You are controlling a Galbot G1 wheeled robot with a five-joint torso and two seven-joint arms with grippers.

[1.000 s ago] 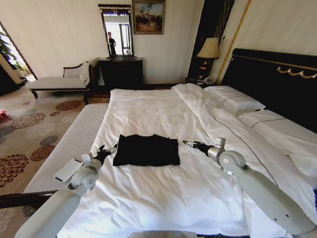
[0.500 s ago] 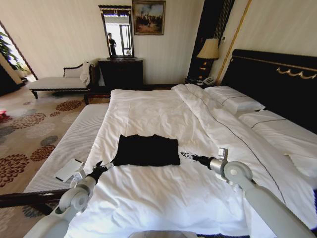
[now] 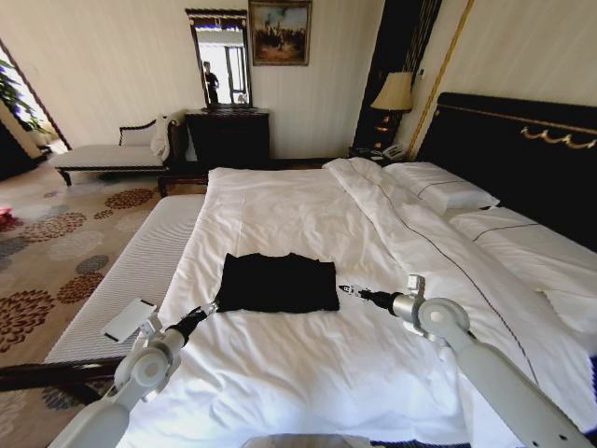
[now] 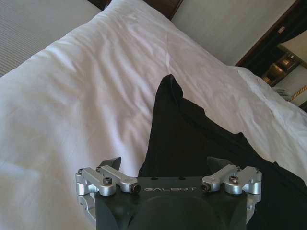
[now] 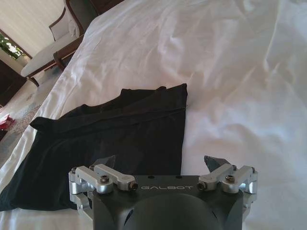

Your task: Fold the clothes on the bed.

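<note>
The black T-shirt (image 3: 278,283) lies just below the middle of the head view as a flat, roughly rectangular, already doubled-over panel on the white duvet (image 3: 308,364) of the bed (image 3: 522,149); it is soft matte knit with layered edges, against a smooth, lightly creased cover. The left gripper (image 3: 209,308) sits at its lower-left corner and the right gripper (image 3: 343,290) just off its right edge, both with fingers spread open and holding nothing. The likeliest fault, as I judge it, is pinching duvet along with shirt, since both are limp and lie flush, so a lift would drag the cover. Catching just the top layer could also undo the fold, and uneven pulls from the two sides would skew the panel.
</note>
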